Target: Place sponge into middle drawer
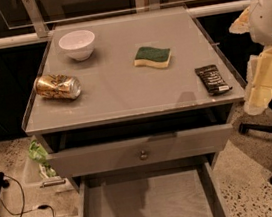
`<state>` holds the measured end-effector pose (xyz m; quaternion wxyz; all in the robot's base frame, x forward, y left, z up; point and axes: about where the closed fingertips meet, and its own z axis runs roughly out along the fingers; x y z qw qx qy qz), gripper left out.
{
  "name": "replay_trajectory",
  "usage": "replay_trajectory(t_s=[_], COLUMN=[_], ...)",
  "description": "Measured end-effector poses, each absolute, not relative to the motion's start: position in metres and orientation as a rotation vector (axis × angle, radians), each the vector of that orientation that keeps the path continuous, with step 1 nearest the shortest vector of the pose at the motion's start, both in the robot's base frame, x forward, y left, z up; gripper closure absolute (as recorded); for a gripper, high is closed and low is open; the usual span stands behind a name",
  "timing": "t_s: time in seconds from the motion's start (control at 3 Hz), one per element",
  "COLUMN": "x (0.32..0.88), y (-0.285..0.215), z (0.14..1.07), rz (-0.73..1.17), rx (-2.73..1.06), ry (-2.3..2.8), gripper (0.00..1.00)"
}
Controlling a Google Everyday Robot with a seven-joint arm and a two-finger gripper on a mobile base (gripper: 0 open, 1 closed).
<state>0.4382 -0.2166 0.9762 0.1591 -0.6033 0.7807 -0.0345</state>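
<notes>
Sponge (pixel 152 56): lies flat on the cabinet top (pixel 124 94), right of centre and toward the far side, green scouring face up, pale yellow foam showing along its near edge. It stands apart from everything else, so a grasp from above looks unobstructed. The corners are intact, and the body appears soft and slightly bowed.

Middle drawer (pixel 145 207): pulled well out at the near bottom, floor bare. It is judged ready to receive the sponge. The upper drawer (pixel 102 158) above it is only slightly open and overhangs the middle drawer's far end.

Gripper (pixel 266 79): at the right edge, beside the cabinet's right side and well apart from the sponge. It is released. The task is judged not yet begun.

Other items on the top: bowl (pixel 77 44) far left, can (pixel 57 86) on its side at left, black bar (pixel 213 79) near the right edge.
</notes>
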Motion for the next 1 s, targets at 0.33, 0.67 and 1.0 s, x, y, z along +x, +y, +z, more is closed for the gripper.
replay_trajectory(t_s=[0.33,0.67,1.0], x=[0.441,0.464,0.500], y=[-0.214,-0.203,-0.190], z=[0.978,0.973,0.968], rz=[-0.103,-0.092,-0.091], rx=[-1.717,-1.729,-1.748], ry=[2.211,2.124,2.024], gripper=[0.00,0.00,0.00])
